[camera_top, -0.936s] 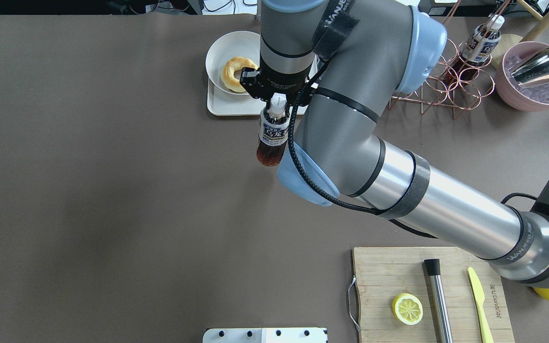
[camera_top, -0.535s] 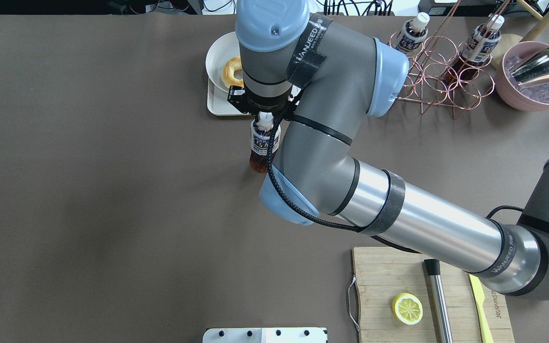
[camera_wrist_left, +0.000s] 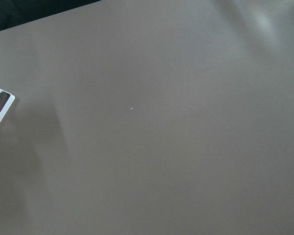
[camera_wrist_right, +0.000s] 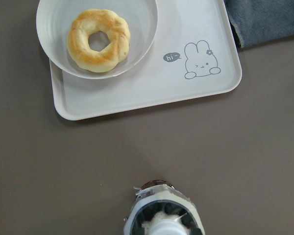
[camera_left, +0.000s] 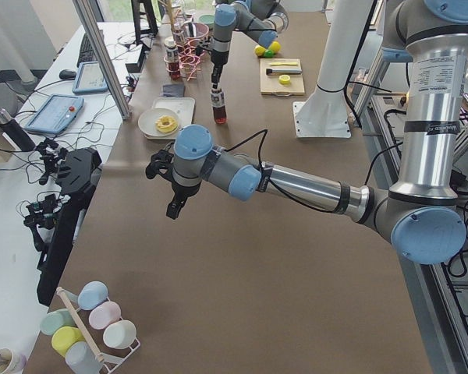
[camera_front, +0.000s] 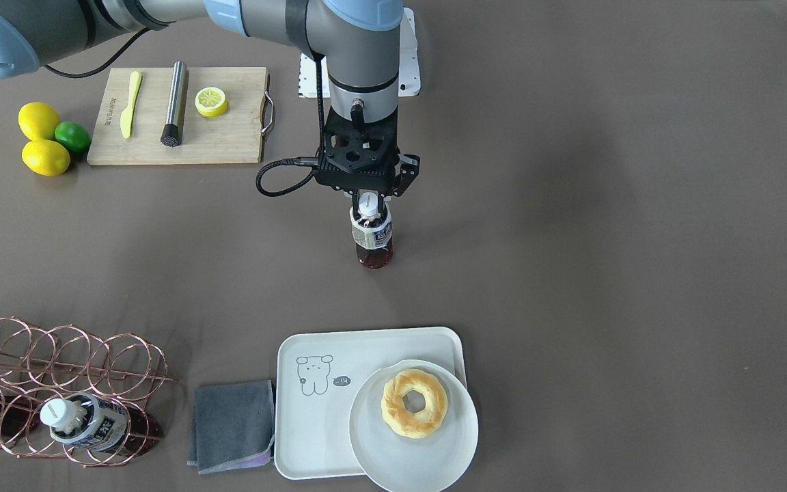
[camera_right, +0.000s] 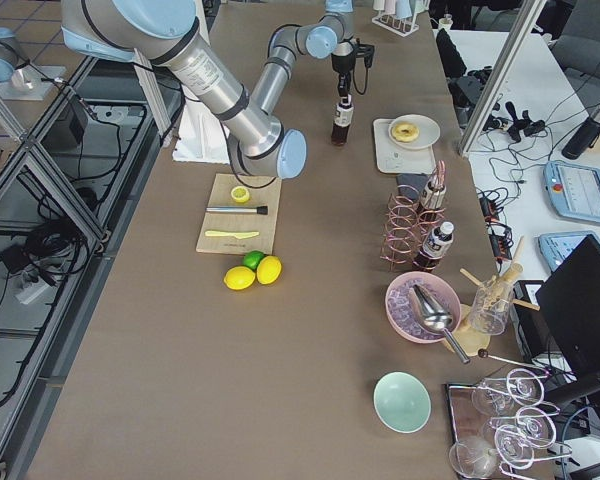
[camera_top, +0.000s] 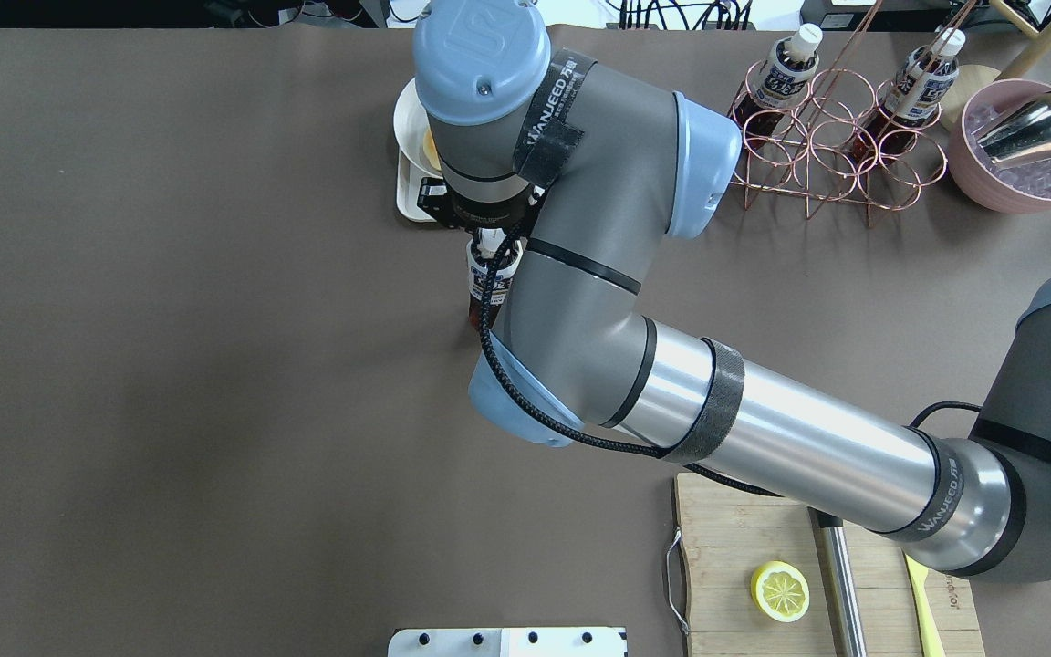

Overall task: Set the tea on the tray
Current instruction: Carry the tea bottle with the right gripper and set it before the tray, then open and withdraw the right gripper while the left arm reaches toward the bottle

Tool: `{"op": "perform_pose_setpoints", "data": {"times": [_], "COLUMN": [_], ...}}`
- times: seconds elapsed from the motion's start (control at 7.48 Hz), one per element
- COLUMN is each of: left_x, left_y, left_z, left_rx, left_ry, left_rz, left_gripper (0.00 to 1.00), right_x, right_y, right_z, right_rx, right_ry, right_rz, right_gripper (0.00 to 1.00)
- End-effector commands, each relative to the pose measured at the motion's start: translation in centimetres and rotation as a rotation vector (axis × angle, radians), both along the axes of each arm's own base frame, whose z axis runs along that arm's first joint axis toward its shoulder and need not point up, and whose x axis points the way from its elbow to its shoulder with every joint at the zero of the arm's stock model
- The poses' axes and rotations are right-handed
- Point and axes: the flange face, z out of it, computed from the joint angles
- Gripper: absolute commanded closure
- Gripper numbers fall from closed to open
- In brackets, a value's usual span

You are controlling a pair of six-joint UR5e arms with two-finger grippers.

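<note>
The tea (camera_front: 372,238) is held upright by its neck in the closed right gripper (camera_front: 369,202), over the table, apart from the tray (camera_front: 311,424). Whether the left gripper (camera_left: 170,188) is open cannot be told.

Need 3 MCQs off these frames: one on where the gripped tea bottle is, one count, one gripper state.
1. Where is the tea?
A. upright over bare table, short of the tray
B. standing on the tray
C. lying flat on the table

2. How many whole yellow lemons are beside the cutting board?
A. one
B. four
C. two

3. What state is the right gripper in?
A. open, empty
B. shut on the tea's top
C. open over the tray

Answers:
1 A: brown table shows between bottle and tray.
2 C: two lemons lie next to one lime.
3 B: the fingers pinch the bottle at its cap.
</note>
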Motion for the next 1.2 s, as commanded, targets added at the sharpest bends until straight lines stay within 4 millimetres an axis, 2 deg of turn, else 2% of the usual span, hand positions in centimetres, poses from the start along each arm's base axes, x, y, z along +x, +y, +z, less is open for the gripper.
{"op": "perform_pose_setpoints", "data": {"times": [0.0,0.13,0.27,0.4,0.53,0.67,0.8,0.94,1.07], "left_x": [0.0,0.0,0.0,0.0,0.2,0.8,4.4,9.1,13.6], "left_y": [0.0,0.0,0.0,0.0,-0.2,-1.2,-1.7,-2.6,-3.9], "left_z": [0.0,-0.1,-0.1,-0.1,-0.7,-3.2,-6.4,-10.3,-15.3], "left_rx": [0.000,0.003,0.004,0.003,0.002,0.002,0.015,0.000,0.001], "left_ry": [0.001,0.002,0.001,0.002,0.022,0.054,0.073,0.110,0.151], "left_rz": [0.000,0.000,0.001,0.000,0.008,-0.008,0.018,0.040,0.053], "left_gripper": [0.00,0.00,0.00,0.00,0.00,0.00,0.00,0.00,0.00], "right_x": [-0.3,-0.2,0.0,0.3,2.3,5.5,9.7,14.0,18.4], "right_y": [0.3,0.4,0.3,0.2,-0.8,-2.4,-3.5,-4.4,-6.3], "right_z": [-0.1,-0.2,-0.1,-0.4,-0.8,0.1,2.9,6.8,10.8], "right_rx": [0.011,0.012,0.020,0.024,0.031,0.018,0.030,0.062,0.091], "right_ry": [0.003,0.001,0.006,0.001,-0.010,-0.028,-0.036,-0.015,0.016], "right_rz": [0.001,0.002,0.012,0.014,0.029,0.037,0.005,-0.023,-0.065], "right_gripper": [1.00,0.27,0.00,0.00,0.00,0.00,0.00,0.00,0.00]}}
